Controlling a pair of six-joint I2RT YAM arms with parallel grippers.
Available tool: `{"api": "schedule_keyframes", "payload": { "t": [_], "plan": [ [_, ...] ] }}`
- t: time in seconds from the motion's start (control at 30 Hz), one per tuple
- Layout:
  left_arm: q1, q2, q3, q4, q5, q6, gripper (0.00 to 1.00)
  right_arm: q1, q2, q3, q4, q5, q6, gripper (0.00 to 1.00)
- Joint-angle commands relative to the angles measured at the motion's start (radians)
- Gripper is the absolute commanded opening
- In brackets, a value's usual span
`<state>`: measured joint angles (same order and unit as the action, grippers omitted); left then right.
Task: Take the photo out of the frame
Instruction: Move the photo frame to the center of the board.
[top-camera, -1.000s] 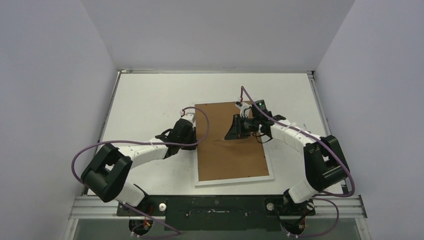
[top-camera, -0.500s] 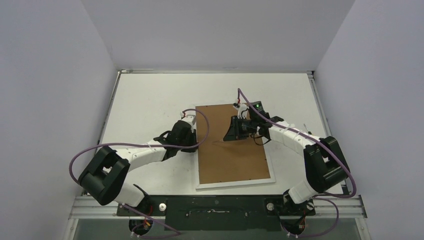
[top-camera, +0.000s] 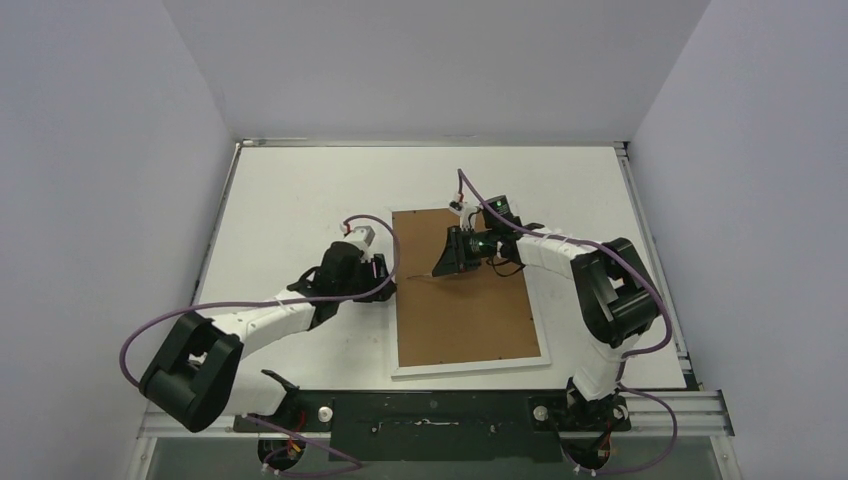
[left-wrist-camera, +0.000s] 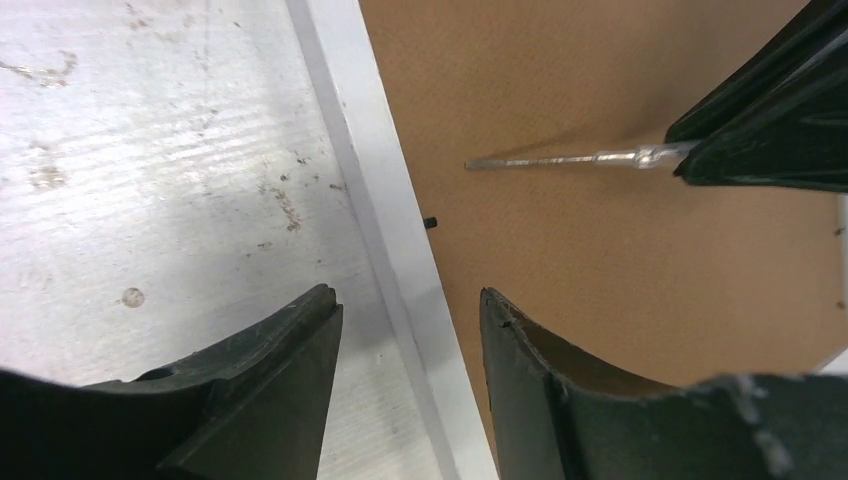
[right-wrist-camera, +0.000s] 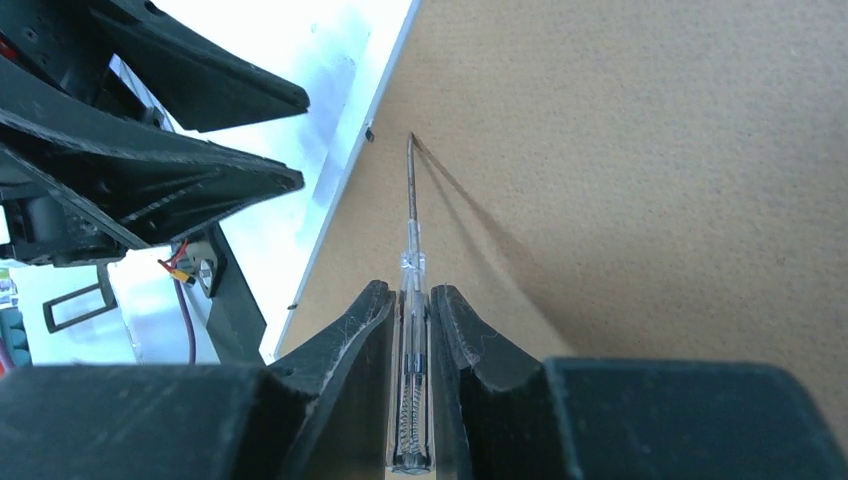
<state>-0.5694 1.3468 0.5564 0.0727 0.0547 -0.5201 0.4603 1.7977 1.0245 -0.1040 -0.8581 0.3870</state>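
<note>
The frame (top-camera: 470, 325) lies face down, its brown back (left-wrist-camera: 600, 270) up and its narrow white border (left-wrist-camera: 385, 210) showing. The photo is hidden. My right gripper (right-wrist-camera: 408, 290) is shut on a clear-handled screwdriver (right-wrist-camera: 411, 200). The metal tip of the screwdriver (left-wrist-camera: 560, 160) rests on the brown back close to the left border, near a small black tab (right-wrist-camera: 370, 132). My left gripper (left-wrist-camera: 405, 295) is open and straddles that left border, one finger over the table and one over the back. In the top view the left gripper (top-camera: 383, 274) faces the right gripper (top-camera: 442, 268) across the frame's left edge.
The white table (top-camera: 300, 190) is walled on three sides by grey panels. Purple cables loop from both arms, one over the frame's top edge (top-camera: 470, 190).
My left gripper has opened and its arm has drawn back slightly to the left. My right gripper has carried the screwdriver leftwards across the back, toward the frame's left border.
</note>
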Motion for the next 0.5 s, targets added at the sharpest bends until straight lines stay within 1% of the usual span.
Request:
{"api": "schedule_keyframes", "payload": {
  "t": [0.0, 0.2, 0.33, 0.47],
  "plan": [
    [0.052, -0.087, -0.035, 0.128, 0.043, -0.087, 0.49, 0.003, 0.015, 0.034, 0.027, -0.034, -0.094, 0.05],
    [0.092, -0.066, -0.026, 0.156, 0.059, -0.122, 0.42, 0.003, 0.051, 0.052, -0.013, -0.077, -0.118, 0.05],
    [0.107, -0.037, -0.010, 0.164, 0.070, -0.122, 0.41, 0.002, 0.035, 0.056, -0.049, -0.078, -0.135, 0.05],
    [0.111, -0.011, -0.002, 0.184, 0.081, -0.119, 0.40, 0.002, 0.060, 0.075, -0.073, -0.095, -0.131, 0.05]
  ]
}}
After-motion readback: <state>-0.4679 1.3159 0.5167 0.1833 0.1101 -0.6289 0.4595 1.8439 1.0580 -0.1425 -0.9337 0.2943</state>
